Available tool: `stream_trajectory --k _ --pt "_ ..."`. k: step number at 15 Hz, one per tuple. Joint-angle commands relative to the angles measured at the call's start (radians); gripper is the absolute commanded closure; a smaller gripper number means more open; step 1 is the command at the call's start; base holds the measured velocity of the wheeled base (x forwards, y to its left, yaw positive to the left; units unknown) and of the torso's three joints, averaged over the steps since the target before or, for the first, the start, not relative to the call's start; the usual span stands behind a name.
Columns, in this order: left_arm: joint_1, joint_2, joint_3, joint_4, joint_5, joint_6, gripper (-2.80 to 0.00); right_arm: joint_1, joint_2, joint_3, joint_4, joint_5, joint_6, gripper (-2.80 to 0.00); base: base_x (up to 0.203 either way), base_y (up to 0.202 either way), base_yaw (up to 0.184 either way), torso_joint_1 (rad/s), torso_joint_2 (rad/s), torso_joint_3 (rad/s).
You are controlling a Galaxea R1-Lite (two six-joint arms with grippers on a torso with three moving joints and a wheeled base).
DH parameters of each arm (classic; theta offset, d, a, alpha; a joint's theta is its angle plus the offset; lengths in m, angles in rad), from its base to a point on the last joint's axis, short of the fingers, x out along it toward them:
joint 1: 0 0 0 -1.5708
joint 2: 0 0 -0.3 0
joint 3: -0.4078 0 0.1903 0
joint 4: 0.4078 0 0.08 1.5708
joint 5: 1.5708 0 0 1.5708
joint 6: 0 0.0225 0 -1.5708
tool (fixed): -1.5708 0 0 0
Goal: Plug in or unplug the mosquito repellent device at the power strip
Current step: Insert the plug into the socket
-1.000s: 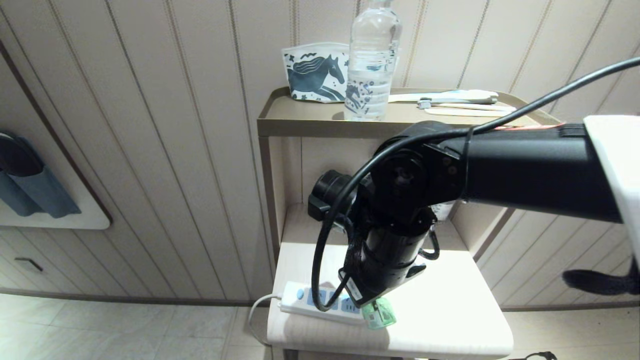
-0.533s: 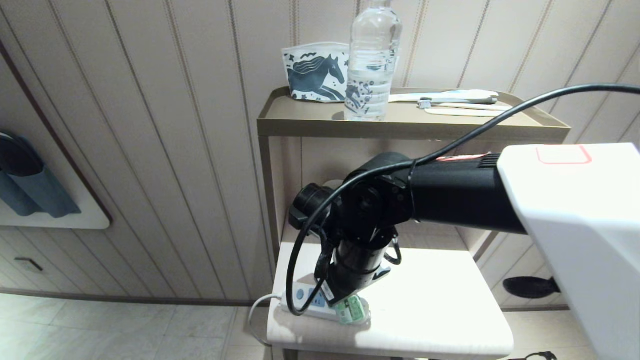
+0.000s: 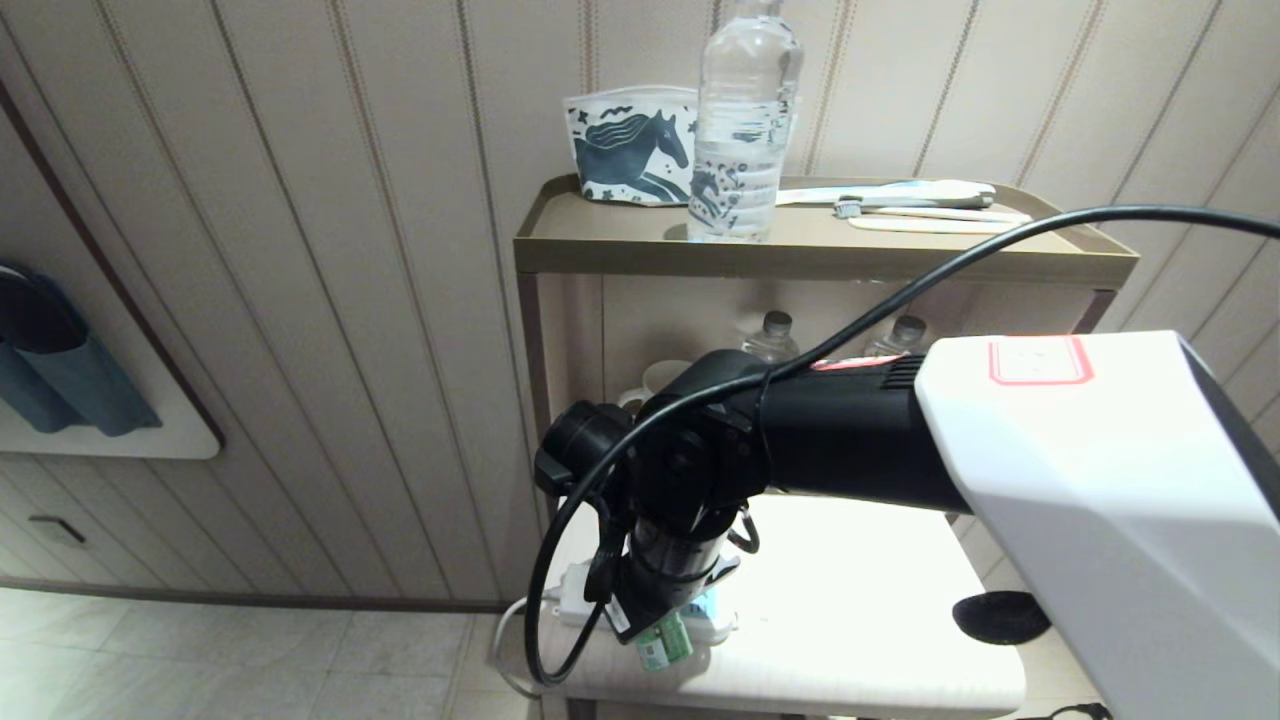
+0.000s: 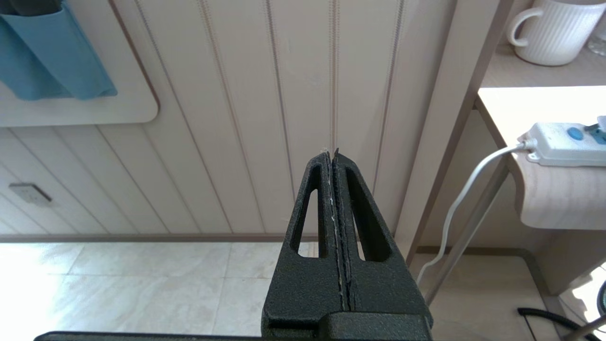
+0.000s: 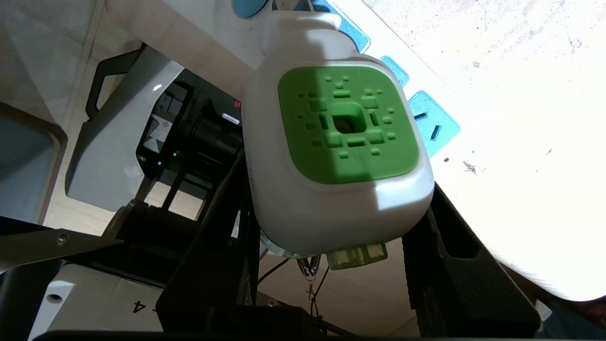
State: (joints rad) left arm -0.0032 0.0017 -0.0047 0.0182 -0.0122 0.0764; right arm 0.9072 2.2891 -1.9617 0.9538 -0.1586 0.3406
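Note:
The mosquito repellent device (image 3: 666,641) hangs under my right wrist at the lower table's front left corner. Up close its white head with a green vented face (image 5: 348,123) sits between my right gripper's (image 5: 331,237) black fingers (image 5: 457,265), which are shut on it. Its plug side points at the power strip (image 5: 433,124), near the blue button end. The prongs are hidden, so I cannot tell if they are seated. The arm covers most of the power strip (image 3: 712,621) in the head view. My left gripper (image 4: 331,154) is shut and empty, parked low beside the table, facing the wall.
A white cord (image 4: 466,196) drops from the strip's end over the table edge (image 4: 554,208). A white mug (image 4: 554,31) stands on the shelf behind. The top shelf (image 3: 620,255) holds a water bottle (image 3: 745,120), a horse-print pouch (image 3: 630,145) and toothbrushes (image 3: 920,205).
My right arm has swung left and toward the table's front edge, carrying the device along the strip to its button end. The left gripper has stayed put.

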Motion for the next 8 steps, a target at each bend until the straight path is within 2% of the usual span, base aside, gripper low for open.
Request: stream_trajectory --k 1,6,8 --pt "0.0 0.0 0.0 0.0 0.0 0.0 0.0 -0.007 0.026 0.001 0.006 0.001 0.003 0.0 0.0 0.0 0.0 0.0 0.0 0.0" --pt "0.0 0.0 0.0 0.0 0.0 0.0 0.0 -0.035 0.01 0.009 0.027 0.001 0.011 0.0 0.0 0.0 0.0 0.0 0.0 0.0" --pt "0.0 0.0 0.0 0.0 0.0 0.0 0.0 -0.066 0.002 0.009 0.087 0.001 0.017 0.0 0.0 0.0 0.0 0.0 0.0 0.0"
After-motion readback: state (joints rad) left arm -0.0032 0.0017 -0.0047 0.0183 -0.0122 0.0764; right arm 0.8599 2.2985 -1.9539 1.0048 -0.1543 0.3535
